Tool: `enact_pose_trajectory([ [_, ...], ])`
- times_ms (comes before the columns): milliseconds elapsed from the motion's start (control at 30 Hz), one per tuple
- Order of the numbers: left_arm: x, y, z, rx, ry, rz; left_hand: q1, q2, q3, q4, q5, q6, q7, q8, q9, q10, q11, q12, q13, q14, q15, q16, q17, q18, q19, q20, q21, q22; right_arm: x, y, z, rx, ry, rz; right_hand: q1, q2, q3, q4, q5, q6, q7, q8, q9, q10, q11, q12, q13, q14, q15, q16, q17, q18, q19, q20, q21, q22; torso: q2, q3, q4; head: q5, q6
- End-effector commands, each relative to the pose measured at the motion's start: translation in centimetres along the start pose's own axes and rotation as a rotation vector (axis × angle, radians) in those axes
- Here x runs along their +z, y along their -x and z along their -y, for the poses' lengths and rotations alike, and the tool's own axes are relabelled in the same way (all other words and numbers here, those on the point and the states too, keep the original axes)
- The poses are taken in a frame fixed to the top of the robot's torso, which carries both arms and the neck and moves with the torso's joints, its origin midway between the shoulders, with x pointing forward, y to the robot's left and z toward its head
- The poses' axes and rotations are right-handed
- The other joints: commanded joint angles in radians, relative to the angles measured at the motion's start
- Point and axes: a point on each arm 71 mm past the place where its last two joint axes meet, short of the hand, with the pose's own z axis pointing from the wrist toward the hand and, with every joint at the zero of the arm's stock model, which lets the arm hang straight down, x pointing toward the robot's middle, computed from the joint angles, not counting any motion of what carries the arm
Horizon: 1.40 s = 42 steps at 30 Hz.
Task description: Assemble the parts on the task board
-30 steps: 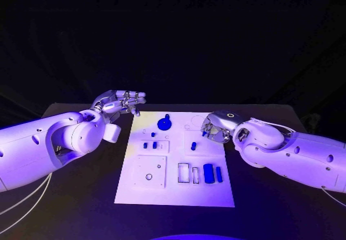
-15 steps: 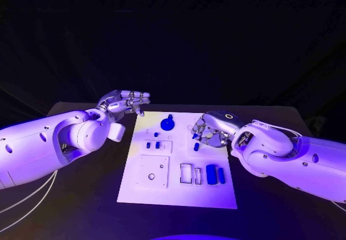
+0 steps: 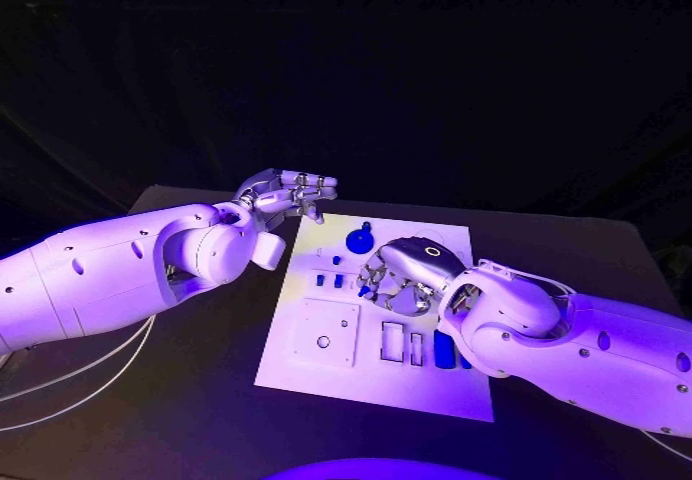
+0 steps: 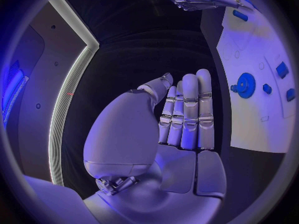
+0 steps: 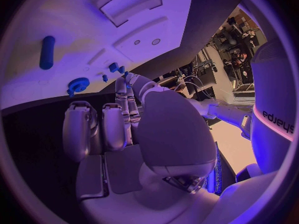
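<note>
White plastic casing on the right arm is carrying dark lettering in the right wrist view, turned upside down and reading roughly "sharpa". Black and matte, the table (image 3: 173,400) is lying under a dark backdrop, and a lit pale strip is running along a wall in the left wrist view. Flat, white and rectangular, the task board (image 3: 339,375) is sitting in the middle of the table, cut with square and slot-shaped recesses. Near its far end a round blue gear part (image 3: 359,240) is lying, with two small blue block parts (image 3: 330,281) sitting side by side closer in, and a longer blue bar part (image 3: 444,353) resting in a slot towards the near right corner beside two rectangular cut-outs. Silver and many-fingered, the left hand (image 3: 293,192) is hanging over the table just beyond the board's far left corner; its fingers (image 4: 187,109) are lying straight and side by side with nothing in them. Over the board's middle, the silver right hand (image 3: 408,272) is hovering palm down, fingers (image 5: 124,109) reaching towards the board and pinching a small blue peg part at their tips.
</note>
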Motion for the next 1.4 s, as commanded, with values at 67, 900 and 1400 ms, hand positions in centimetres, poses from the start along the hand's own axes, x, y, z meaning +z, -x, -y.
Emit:
enact_pose_trajectory([
  [67, 0.1, -0.6, 0.1, -0.005, -0.001, -0.023, 0.003, 0.008, -0.007, 0.0, -0.001, -0.008, 0.0, -0.004, -0.001, -0.009, -0.001, 0.004, 0.001, -0.004, 0.002, -0.006, -0.002, 0.013, 0.006, 0.002, -0.007, -0.002, 0.4, -1.4, -0.5, 0.005, 0.021, -0.036, -0.003, 0.008, -0.002, -0.005, 0.002, -0.002, 0.004, 0.004, 0.004, 0.001, 0.002, -0.008, -0.001, 0.046, -0.005, 0.0, 0.0, -0.02, 0.012, -0.002, 0.005, 0.173, 0.001, 0.0001, 0.0007, 0.017, -0.012],
  [900, 0.3, -1.1, 0.0, -0.009, 0.002, -0.037, 0.003, 0.008, -0.008, -0.001, -0.001, -0.008, 0.0, -0.004, -0.001, -0.01, -0.001, 0.004, 0.001, -0.004, 0.003, -0.006, -0.003, 0.013, 0.006, 0.002, -0.008, -0.003, 1.0, -4.6, -1.0, 0.026, 0.019, -0.107, -0.005, 0.009, -0.001, -0.006, 0.003, -0.004, 0.005, 0.002, 0.004, 0.0, 0.003, -0.011, -0.001, 0.046, -0.004, 0.001, 0.0, -0.021, 0.013, -0.001, 0.006, 0.174, 0.0, 0.0013, -0.0009, 0.053, -0.041],
  [1400, 0.3, -1.2, 0.0, -0.01, 0.004, -0.042, 0.003, 0.008, -0.008, -0.001, -0.001, -0.008, 0.0, -0.004, -0.001, -0.01, -0.001, 0.004, 0.001, -0.004, 0.003, -0.006, -0.003, 0.013, 0.006, 0.002, -0.008, -0.003, 1.4, -5.2, -1.2, 0.026, 0.017, -0.118, -0.005, 0.009, -0.001, -0.006, 0.003, -0.004, 0.005, 0.002, 0.004, 0.0, 0.003, -0.012, -0.001, 0.046, -0.004, 0.001, 0.0, -0.021, 0.013, -0.001, 0.007, 0.174, 0.001, 0.0011, -0.0009, 0.056, -0.042],
])
